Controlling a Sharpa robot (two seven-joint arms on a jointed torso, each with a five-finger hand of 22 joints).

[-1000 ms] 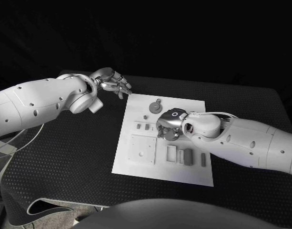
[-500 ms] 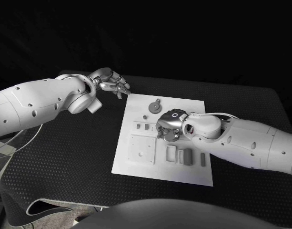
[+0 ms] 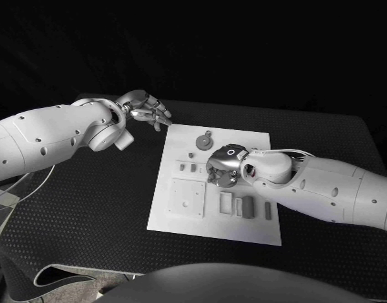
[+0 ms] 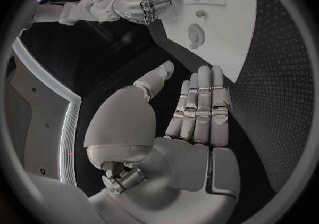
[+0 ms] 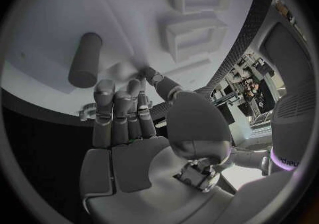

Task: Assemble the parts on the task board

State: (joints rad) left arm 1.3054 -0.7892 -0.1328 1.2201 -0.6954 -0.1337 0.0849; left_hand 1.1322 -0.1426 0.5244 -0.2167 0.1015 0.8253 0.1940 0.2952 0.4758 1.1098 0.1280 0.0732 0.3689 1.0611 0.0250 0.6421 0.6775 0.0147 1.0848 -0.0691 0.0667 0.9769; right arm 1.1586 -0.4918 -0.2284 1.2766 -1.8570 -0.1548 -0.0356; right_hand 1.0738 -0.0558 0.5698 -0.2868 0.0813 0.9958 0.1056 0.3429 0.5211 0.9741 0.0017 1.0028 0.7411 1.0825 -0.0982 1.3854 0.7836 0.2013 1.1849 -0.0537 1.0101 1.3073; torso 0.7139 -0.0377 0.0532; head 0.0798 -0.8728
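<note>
Left robot hand [image 3: 146, 108] empty, fingers straight and apart, off the far-left corner of the white rectangular task board [image 3: 180, 218] on the black bench [image 3: 84, 208]. Right robot hand [image 3: 224, 165] over mid-board, fingers curled down among small grey parts [image 3: 244, 206]; grip probably holding something, can't tell. Confirm pinch before lifting.

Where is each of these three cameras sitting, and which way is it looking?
Head view: on the robot's head, looking down at the black table and white task board; both white arms show, the left hand off the board, the right hand over it.
Left wrist view: behind the left hand, facing the board's corner.
Right wrist view: behind the right hand, close above the board.
Shared: the left wrist view and head view both show the right hand over the board.
</note>
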